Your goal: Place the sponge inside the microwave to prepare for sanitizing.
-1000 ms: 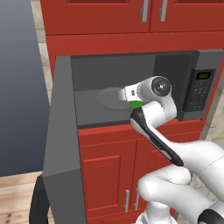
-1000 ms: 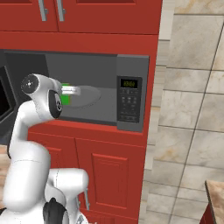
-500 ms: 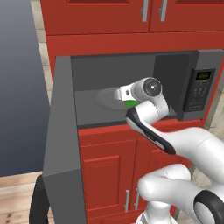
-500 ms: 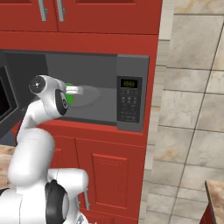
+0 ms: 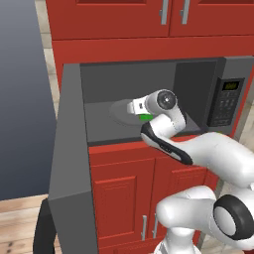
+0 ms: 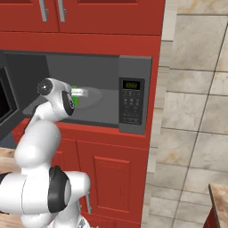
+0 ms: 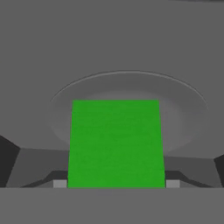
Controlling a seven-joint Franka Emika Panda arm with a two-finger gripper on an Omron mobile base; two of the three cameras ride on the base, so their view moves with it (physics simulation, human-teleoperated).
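Left base view: one wide grey built-in microwave (image 5: pixel 198 89) sits among red cabinets (image 5: pixel 129 198), its door (image 5: pixel 72 163) swung wide open toward the camera. One round grey turntable (image 5: pixel 121 110) lies on the cavity floor. The white arm reaches into the cavity, its pincer (image 5: pixel 135 107) over the plate, and a sliver of one small bright green sponge block (image 5: pixel 145 117) shows just below the wrist. Two metal handles (image 5: pixel 173 11) hang on the upper cabinet doors.

Right base view: the black keypad panel (image 6: pixel 131 101) carries a green display whose digits are too small to read. The sponge (image 6: pixel 75 100) peeks out green beside the pincer (image 6: pixel 79 92), above the turntable (image 6: pixel 91 99). A tiled wall (image 6: pixel 196 102) stands to the right.

Hand view: the sponge (image 7: pixel 116 142) is clamped between the pincer's fingertips (image 7: pixel 173 183), in front of the turntable (image 7: pixel 183 109).
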